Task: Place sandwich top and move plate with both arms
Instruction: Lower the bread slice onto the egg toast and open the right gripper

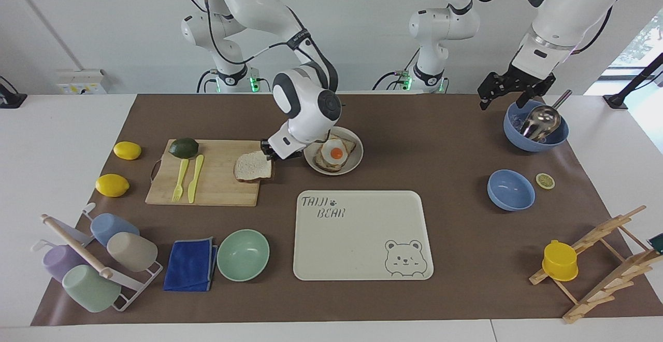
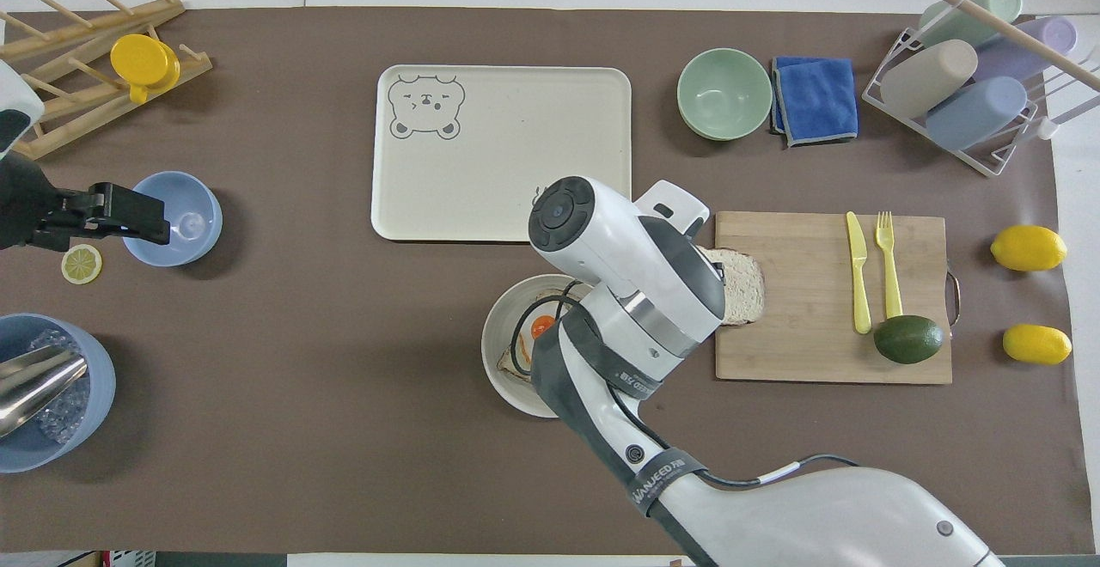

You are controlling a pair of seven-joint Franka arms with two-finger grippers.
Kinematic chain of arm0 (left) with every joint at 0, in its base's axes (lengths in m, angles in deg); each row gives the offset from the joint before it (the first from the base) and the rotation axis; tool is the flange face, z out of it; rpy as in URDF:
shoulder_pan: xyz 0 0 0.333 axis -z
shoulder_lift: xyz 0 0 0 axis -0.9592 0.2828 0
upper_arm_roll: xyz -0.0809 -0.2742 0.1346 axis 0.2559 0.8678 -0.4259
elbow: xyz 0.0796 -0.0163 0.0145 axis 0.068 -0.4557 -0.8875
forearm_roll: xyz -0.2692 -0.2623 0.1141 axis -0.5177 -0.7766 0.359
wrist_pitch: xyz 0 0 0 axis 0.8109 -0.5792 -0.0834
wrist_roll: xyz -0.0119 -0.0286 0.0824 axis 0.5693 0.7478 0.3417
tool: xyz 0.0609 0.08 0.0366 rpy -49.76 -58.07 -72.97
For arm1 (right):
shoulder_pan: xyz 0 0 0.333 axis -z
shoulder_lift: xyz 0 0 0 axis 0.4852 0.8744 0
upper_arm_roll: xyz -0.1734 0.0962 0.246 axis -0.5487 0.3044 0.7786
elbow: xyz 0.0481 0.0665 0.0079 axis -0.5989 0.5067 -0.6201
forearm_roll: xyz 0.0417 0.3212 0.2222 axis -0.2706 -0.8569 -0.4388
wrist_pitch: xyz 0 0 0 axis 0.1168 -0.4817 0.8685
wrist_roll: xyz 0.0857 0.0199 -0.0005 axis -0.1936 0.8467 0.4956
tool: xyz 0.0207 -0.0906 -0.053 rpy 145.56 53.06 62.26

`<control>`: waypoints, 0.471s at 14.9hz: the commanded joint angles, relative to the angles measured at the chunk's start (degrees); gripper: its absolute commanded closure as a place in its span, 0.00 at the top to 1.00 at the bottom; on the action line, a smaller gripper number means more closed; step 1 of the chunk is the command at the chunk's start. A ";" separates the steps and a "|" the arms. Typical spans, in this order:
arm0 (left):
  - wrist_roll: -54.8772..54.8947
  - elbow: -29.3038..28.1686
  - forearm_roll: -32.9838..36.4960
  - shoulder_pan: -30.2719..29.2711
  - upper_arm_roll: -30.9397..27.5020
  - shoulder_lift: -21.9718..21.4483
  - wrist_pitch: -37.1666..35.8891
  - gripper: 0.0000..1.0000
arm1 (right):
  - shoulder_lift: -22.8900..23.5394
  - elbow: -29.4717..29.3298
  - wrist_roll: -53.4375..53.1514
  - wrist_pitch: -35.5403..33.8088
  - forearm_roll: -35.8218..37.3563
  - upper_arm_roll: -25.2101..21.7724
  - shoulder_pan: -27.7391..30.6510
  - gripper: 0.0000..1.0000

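Observation:
The sandwich top (image 1: 253, 166) is a pale bread slice with a darker crust. It is tilted, and its end toward the plate is raised off the cutting board (image 1: 207, 189). My right gripper (image 1: 269, 154) is shut on that end. In the overhead view the right wrist hides the fingers and part of the sandwich top (image 2: 741, 285). The round beige plate (image 1: 357, 161) lies just beside the board and carries toast with a fried egg (image 1: 335, 153). My left gripper (image 1: 505, 98) hangs open and waits over the table near a small empty blue bowl.
The board also bears an avocado (image 1: 183, 147) and a yellow knife and fork (image 1: 189, 176). The cream bear tray (image 1: 362, 236) lies farther from the robots than the plate, with a mint bowl (image 1: 243, 254) and a blue cloth (image 1: 190, 264) beside it. Lemons, a cup rack and a wooden rack stand toward the table's ends.

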 commanded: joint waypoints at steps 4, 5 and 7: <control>-0.02 -1.75 0.74 -0.44 0.11 -1.54 0.98 1.00 | 6.46 -16.25 0.12 -9.71 -2.15 6.12 -3.92 0.00; -0.02 -1.83 0.74 -0.44 0.03 -1.54 1.07 1.00 | 6.72 -16.79 -0.92 -8.41 -3.80 6.12 -5.15 0.00; 0.06 -2.18 0.74 -0.44 0.03 -1.63 1.07 1.00 | 6.90 -16.71 -6.88 -3.06 -8.81 6.12 -5.95 0.00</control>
